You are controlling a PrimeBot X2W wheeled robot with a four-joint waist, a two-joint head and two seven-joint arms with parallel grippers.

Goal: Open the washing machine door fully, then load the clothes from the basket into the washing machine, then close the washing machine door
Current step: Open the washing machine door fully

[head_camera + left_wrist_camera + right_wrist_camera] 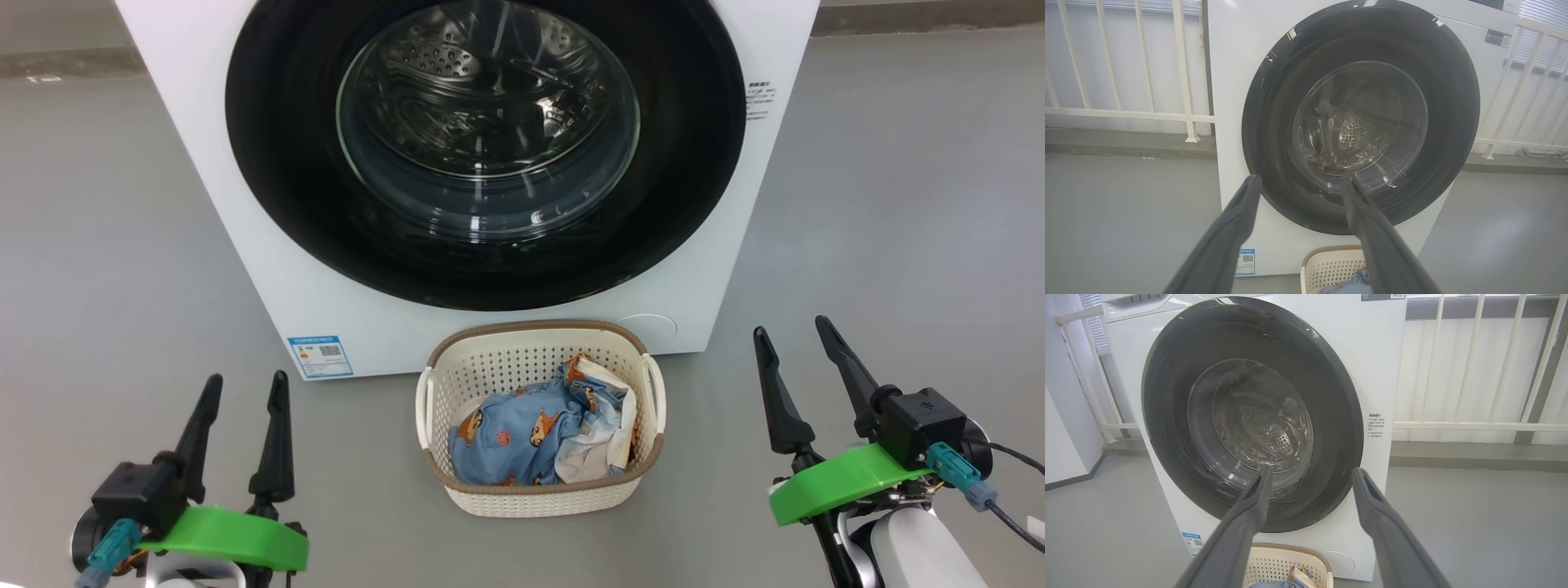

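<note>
The white washing machine (245, 269) stands ahead with its round black door (277, 188) shut flat against the front, the steel drum visible through the glass bowl. On the floor before it sits the cream basket (540, 496) holding the clothes (522, 437), light blue printed fabric with white cloth beside it. My left gripper (246, 382) is open at the lower left, well short of the machine. My right gripper (792, 328) is open at the lower right, right of the basket. The left wrist view shows the door (1274, 81) and the basket's corner (1327, 265); the right wrist view shows the door (1167, 396) and the basket (1278, 565).
Grey floor (98, 269) spreads on both sides of the machine. A white railing (1126, 110) with vertical bars runs behind it along a low kerb. A blue label sticker (320, 356) sits on the machine's lower left front.
</note>
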